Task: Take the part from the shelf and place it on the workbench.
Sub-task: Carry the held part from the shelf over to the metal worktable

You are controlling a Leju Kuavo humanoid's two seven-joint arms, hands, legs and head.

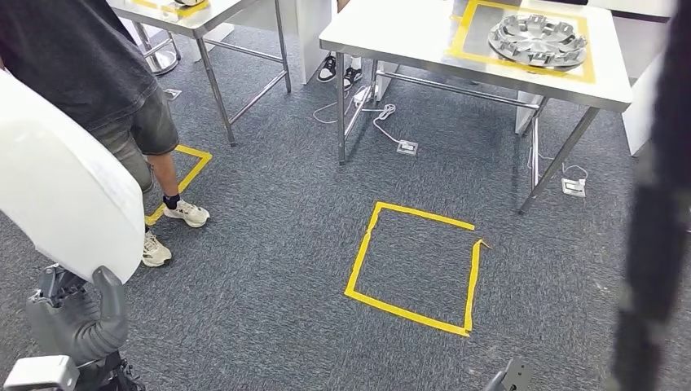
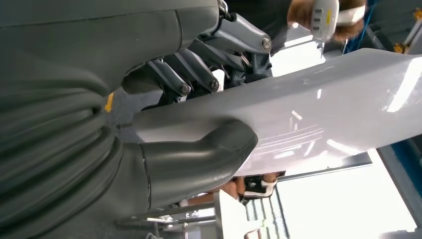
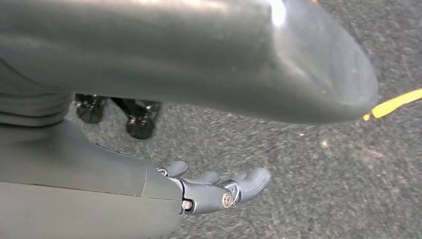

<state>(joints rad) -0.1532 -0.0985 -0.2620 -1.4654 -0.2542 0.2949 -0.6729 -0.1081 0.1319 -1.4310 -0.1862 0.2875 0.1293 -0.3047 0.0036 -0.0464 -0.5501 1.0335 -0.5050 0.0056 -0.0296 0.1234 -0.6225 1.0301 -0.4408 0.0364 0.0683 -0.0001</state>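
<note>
Your left hand (image 2: 199, 124) grips the white part (image 2: 308, 109); your right hand (image 3: 214, 191) holds nothing.

In the head view the left hand (image 1: 77, 322) sits at the lower left with the white part (image 1: 65, 187) rising up out of it, and in the left wrist view you see the thumb pressed on one face of the panel and the dark fingers on the other. Your right hand hangs over the grey carpet (image 3: 298, 179) with its fingers apart. Well ahead of both hands stands the workbench (image 1: 407, 37), carrying a round metal casting (image 1: 538, 39) inside a yellow tape frame. A yellow tape square (image 1: 415, 269) lies on the carpet between you and the bench, and a person (image 1: 98, 81) stands just beyond the part.
</note>
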